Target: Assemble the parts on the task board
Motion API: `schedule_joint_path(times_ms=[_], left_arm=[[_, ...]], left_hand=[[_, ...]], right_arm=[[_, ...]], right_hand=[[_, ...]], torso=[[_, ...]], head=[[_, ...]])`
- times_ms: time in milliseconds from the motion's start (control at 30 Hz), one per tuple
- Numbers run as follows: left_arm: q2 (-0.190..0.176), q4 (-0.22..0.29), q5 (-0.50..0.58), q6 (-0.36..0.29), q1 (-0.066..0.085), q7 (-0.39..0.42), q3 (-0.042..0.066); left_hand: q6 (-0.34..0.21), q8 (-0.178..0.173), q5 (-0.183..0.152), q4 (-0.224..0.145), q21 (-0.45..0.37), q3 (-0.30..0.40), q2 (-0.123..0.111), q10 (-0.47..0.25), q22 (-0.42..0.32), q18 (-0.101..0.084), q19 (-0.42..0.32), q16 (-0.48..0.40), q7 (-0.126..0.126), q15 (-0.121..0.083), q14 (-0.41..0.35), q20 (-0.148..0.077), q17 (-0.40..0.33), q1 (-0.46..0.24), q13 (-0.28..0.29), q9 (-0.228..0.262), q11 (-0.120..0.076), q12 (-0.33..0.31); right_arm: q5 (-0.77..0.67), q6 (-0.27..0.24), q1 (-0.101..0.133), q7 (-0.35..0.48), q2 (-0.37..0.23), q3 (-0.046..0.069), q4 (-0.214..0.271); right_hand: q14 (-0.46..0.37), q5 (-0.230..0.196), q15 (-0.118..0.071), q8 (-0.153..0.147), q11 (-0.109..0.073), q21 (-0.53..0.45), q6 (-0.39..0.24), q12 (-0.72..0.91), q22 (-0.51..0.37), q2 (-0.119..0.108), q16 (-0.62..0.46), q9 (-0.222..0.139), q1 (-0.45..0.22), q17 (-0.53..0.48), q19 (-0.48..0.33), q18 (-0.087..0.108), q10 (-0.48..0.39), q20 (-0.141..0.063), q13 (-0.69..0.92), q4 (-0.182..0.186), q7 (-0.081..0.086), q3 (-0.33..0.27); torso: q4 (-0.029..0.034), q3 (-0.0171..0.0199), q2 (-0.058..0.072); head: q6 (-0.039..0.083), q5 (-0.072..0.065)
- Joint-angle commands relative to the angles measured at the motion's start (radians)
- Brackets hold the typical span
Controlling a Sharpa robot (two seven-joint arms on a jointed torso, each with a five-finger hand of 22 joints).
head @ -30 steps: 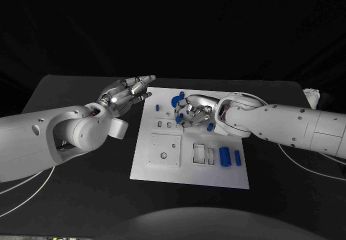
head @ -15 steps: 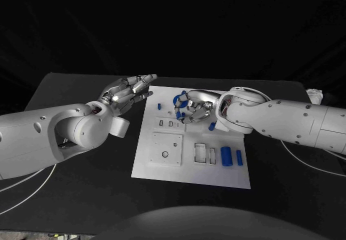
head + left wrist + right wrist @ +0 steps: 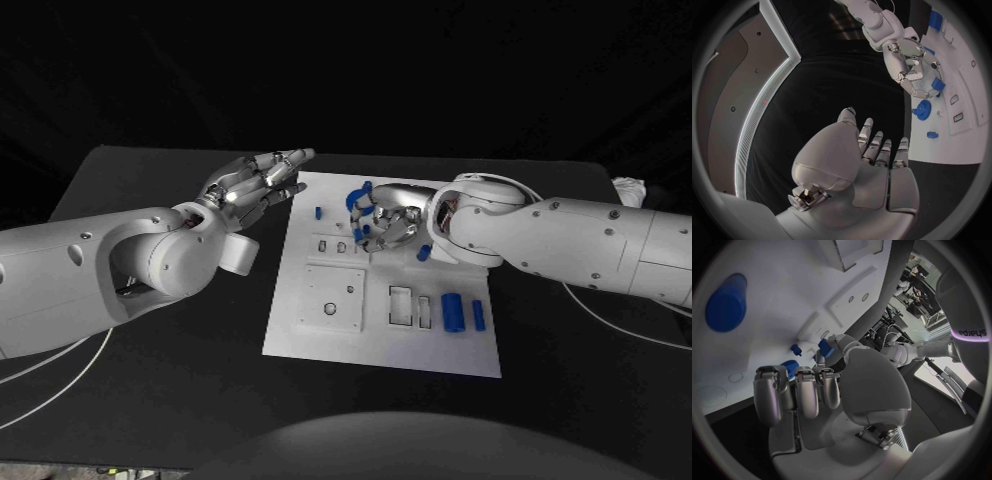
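Observation:
The white task board (image 3: 378, 345) lies mid-table. My right hand (image 3: 384, 222) curls over its far part and pinches a small blue part (image 3: 937, 85) between thumb and fingertips; the same blue part (image 3: 825, 345) sits at the thumb tip in the right wrist view. A blue round gear-like part (image 3: 351, 203) and a small blue peg (image 3: 317, 212) stay on the board just beside that hand. My left hand (image 3: 261, 181) hovers off the board's far left corner, fingers stretched out and apart, holding nothing. A blue cylinder (image 3: 451, 312) and a thin blue bar (image 3: 477, 315) lie near the board's right edge.
A raised square plate (image 3: 332, 298) and rectangular slots (image 3: 400, 305) occupy the board's near half. Another small blue piece (image 3: 421, 253) lies under my right wrist. Bare black table (image 3: 173, 400) surrounds the board.
My right hand has edged slightly toward the far side of the board, still curled round the small part. The left hand has stayed where it was.

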Motion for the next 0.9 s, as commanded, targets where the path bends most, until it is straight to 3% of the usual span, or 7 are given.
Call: schedule_joint_path(times_ms=[33, 900], left_arm=[[0.002, 0.002, -0.005, 0.018, 0.0, 0.001, 0.001], [0.005, 0.001, -0.005, 0.023, 0.0, -0.009, 0.001]], left_hand=[[0.0, 0.005, 0.005, 0.002, 0.004, 0.005, 0.004, 0.006, 0.001, 0.009, -0.003, 0.003, 0.006, 0.006, -0.002, 0.007, 0.001, 0.005, 0.002, 0.001, 0.002, 0.003], [-0.001, 0.005, 0.005, 0.001, 0.004, 0.005, 0.004, 0.007, 0.002, 0.009, -0.002, 0.004, 0.007, 0.006, -0.001, 0.008, 0.002, 0.004, 0.002, 0.001, 0.003, 0.003]], right_arm=[[-0.049, 0.025, 0.001, -0.047, -0.001, 0.0, 0.007], [-0.047, 0.042, 0.001, -0.07, 0.0, 0.0, 0.009]], right_hand=[[0.104, 0.007, -0.004, -0.004, -0.002, -0.004, 0.009, 0.004, 0.229, 0.0, 0.003, -0.001, -0.003, 0.263, 0.015, 0.019, 0.106, -0.005, 0.263, 0.001, 0.002, 0.006], [0.104, -0.014, 0.003, -0.04, 0.007, -0.02, -0.017, 0.004, 0.222, -0.001, 0.003, -0.007, -0.011, 0.263, -0.002, 0.024, 0.106, 0.001, 0.263, -0.013, 0.012, 0.028]], torso=[[0.0002, 0.0002, 0.0], [-0.0001, 0.0005, 0.0]], head=[[0.0, -0.002], [0.0, -0.004]])
